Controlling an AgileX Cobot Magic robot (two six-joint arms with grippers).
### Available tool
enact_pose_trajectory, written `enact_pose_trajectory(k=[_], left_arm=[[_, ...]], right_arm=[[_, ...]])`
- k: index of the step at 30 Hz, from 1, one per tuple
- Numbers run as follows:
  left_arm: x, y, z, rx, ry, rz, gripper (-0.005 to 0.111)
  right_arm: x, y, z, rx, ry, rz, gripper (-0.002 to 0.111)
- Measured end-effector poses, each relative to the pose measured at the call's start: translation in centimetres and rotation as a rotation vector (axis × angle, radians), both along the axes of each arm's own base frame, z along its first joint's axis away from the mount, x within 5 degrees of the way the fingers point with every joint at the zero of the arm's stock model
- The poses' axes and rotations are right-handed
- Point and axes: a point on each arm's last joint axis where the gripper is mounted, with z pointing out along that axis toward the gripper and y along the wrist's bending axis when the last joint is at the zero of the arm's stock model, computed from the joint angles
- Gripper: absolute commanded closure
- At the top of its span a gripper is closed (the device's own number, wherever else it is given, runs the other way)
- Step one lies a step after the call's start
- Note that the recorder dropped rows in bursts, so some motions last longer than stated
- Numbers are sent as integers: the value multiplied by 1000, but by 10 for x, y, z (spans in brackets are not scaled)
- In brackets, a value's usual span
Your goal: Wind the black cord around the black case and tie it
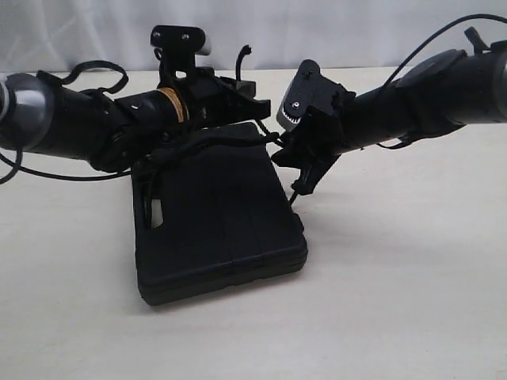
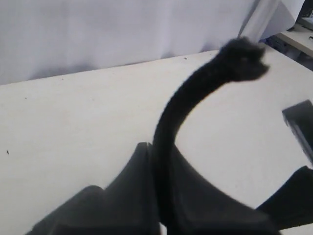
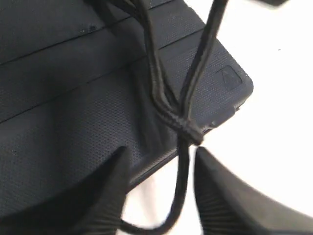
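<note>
Pale tabletop (image 1: pixel 412 301) is carrying the black case (image 1: pixel 222 222), lying flat. The black cord (image 3: pixel 168 110) is crossing its lid (knotted near one corner). The left gripper (image 2: pixel 157 152) is pinching a cord end; the right gripper (image 3: pixel 161 159) is standing apart, a strand seemingly hanging loose between its fingers.

A big flat table (image 1: pixel 396 317) fills most of the exterior view. Its top is pale cream, smooth and plain. Across the top of the frame, behind the table's far edge, hangs a white cloth (image 1: pixel 341 28) with soft folds. The light is soft and makes faint grey shadows on the table. The left wrist view shows the pale top with a tiny dark speck (image 2: pixel 7 152). Past the cloth's edge there is a bit of another pale desk (image 2: pixel 296 36).
</note>
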Motion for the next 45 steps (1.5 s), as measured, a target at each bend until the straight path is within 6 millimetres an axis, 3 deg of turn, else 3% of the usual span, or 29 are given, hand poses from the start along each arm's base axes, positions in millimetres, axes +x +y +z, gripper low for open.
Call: enact_pose_trajectory(k=[1,6,9,12,21,31,40,45], left_arm=[[1,2,3,-4,-9,3,107],[-2,7,32,-24,-84,3,107],[-4,8,41,-15,-97,0,107],[-8,10,58,-18,-135,-3,107],[-20,17,101,-63,-236,-2,107],[-21,17,102,-45,-253,-19,107],[-22,16,103,-32,-263,-31,107],[-22,17,103,-23,-256,-29,107]], right_arm=[[0,0,2,1,-4,0,48],[-8,-1,36,47,-67,-3,47],[-9,-5,65,150,-103,-153,47],[-8,-8,75,205,-102,-248,47],[-7,-8,75,238,-74,-286,47],[-11,-2,76,352,26,-291,51],[-11,11,45,386,179,-184,53],[-11,14,43,413,196,-161,53]])
